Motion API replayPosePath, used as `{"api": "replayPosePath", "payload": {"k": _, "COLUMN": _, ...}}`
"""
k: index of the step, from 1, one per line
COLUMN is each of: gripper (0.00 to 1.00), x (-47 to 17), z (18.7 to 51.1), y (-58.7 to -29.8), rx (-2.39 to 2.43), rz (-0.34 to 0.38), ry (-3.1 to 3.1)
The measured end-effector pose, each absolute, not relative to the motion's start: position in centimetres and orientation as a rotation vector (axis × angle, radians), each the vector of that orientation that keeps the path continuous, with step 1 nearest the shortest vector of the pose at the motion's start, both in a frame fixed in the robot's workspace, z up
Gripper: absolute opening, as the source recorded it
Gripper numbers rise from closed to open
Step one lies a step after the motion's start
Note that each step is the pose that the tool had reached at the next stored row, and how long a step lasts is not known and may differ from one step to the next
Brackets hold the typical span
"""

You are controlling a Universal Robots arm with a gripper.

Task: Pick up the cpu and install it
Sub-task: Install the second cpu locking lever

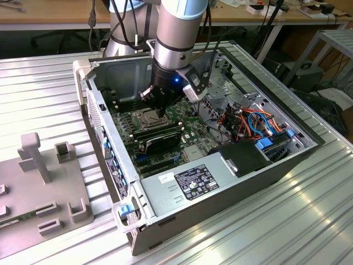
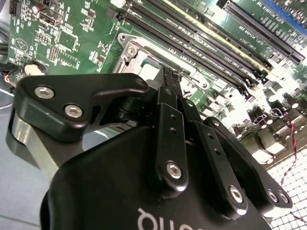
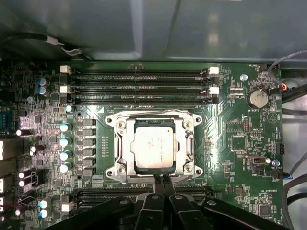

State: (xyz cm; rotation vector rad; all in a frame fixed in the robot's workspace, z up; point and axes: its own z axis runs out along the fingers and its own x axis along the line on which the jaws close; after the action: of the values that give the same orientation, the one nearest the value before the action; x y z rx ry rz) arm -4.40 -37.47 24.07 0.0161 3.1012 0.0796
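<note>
The cpu [image 3: 153, 147], a flat square chip with a dull silver top, lies inside the socket's metal frame [image 3: 113, 143] on the green motherboard [image 3: 230, 143]. In the first wrist view my gripper [image 3: 162, 179] hovers just off one edge of the socket, fingers [image 3: 158, 181] pressed together with nothing between them. The second wrist view has the same black fingers [image 2: 169, 79] closed over a corner of the socket frame [image 2: 130, 51]. In the exterior view the gripper [image 1: 158, 112] reaches down into the open computer case [image 1: 165, 215], right above the socket [image 1: 146, 117].
Long memory slots [image 3: 139, 86] run along the socket's far side and another row [image 3: 96, 194] lies near the fingers. Orange and blue cables [image 1: 251, 122], a black drive [image 1: 242, 157] and the power supply [image 1: 190, 182] fill the case's right. A grey fixture [image 1: 44, 187] stands outside, left.
</note>
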Motion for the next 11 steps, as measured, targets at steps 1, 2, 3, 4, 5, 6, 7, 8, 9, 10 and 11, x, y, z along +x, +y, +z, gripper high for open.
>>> {"api": "replayPosePath", "payload": {"k": 1, "gripper": 0.11, "x": -4.40, "z": 24.07, "y": -37.58, "rx": 0.016, "rz": 0.080, "ry": 3.101}}
{"api": "replayPosePath", "payload": {"k": 2, "gripper": 0.11, "x": -4.40, "z": 24.07, "y": -37.66, "rx": 0.016, "rz": 0.080, "ry": 3.101}}
{"api": "replayPosePath", "payload": {"k": 3, "gripper": 0.11, "x": -4.40, "z": 24.07, "y": -37.72, "rx": 0.016, "rz": 0.080, "ry": 3.101}}
{"api": "replayPosePath", "payload": {"k": 4, "gripper": 0.11, "x": -4.41, "z": 24.06, "y": -37.74, "rx": 0.016, "rz": 0.080, "ry": 3.101}}
{"api": "replayPosePath", "payload": {"k": 5, "gripper": 0.11, "x": -4.41, "z": 24.06, "y": -37.74, "rx": 0.016, "rz": 0.080, "ry": 3.101}}
{"api": "replayPosePath", "payload": {"k": 6, "gripper": 0.11, "x": -4.40, "z": 24.06, "y": -37.74, "rx": 0.016, "rz": 0.080, "ry": 3.101}}
{"api": "replayPosePath", "payload": {"k": 7, "gripper": 0.11, "x": -4.40, "z": 24.07, "y": -37.75, "rx": 0.016, "rz": 0.080, "ry": 3.101}}
{"api": "replayPosePath", "payload": {"k": 8, "gripper": 0.11, "x": -4.40, "z": 24.07, "y": -37.75, "rx": 0.016, "rz": 0.080, "ry": 3.101}}
{"api": "replayPosePath", "payload": {"k": 9, "gripper": 0.11, "x": -4.41, "z": 24.07, "y": -37.75, "rx": 0.016, "rz": 0.080, "ry": 3.101}}
{"api": "replayPosePath", "payload": {"k": 10, "gripper": 0.11, "x": -4.43, "z": 24.07, "y": -37.75, "rx": 0.016, "rz": 0.080, "ry": 3.101}}
{"api": "replayPosePath", "payload": {"k": 11, "gripper": 0.11, "x": -4.49, "z": 24.07, "y": -37.75, "rx": 0.016, "rz": 0.080, "ry": 3.101}}
